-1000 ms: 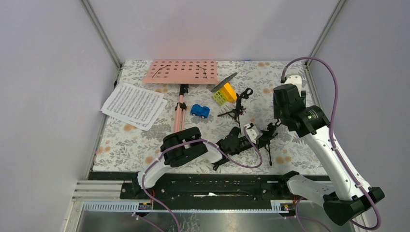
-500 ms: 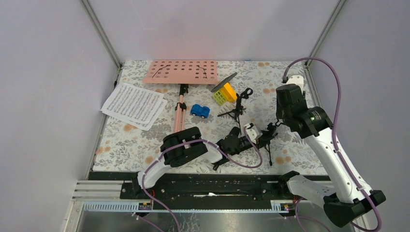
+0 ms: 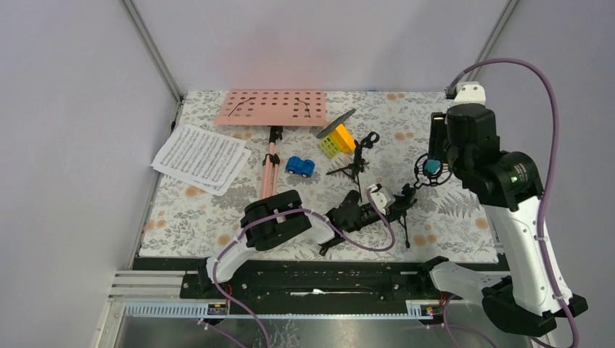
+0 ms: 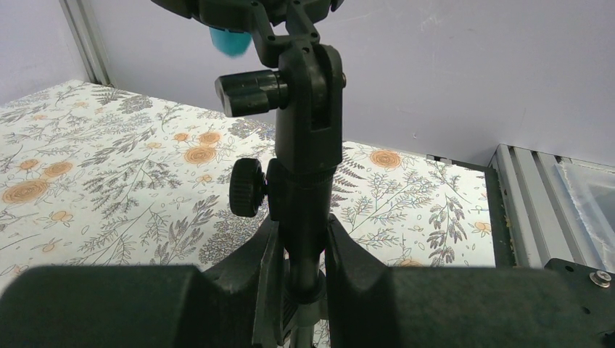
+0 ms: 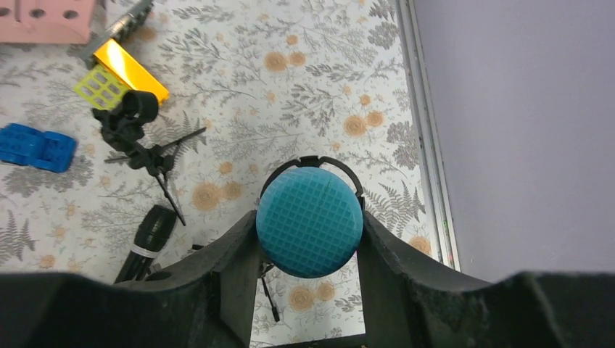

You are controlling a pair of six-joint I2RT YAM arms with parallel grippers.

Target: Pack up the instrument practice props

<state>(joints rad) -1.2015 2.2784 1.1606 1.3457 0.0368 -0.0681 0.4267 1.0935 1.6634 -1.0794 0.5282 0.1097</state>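
Right gripper (image 5: 308, 233), half open, clasps the round head of the blue mic (image 5: 310, 214), raised over the surface (image 3: 450, 217) at right. Left gripper (image 4: 301, 254), nearly closed, clamps the tripod stem (image 4: 308, 167). Hazard: opposed pulls (both arms share one assembly) may wrench the ball loose.

Left gripper (image 4: 304, 254) clamps the tripod stem (image 4: 308, 181) low; raised right gripper (image 5: 310, 235) grips the blue mic (image 5: 310, 217).

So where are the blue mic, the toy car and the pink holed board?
Round blue mic (image 5: 310, 221), right wrist view: gridded face.
Small blue toy car (image 3: 300, 166), top view: roof.
Pink perforated board (image 3: 273, 107), top view: centre.
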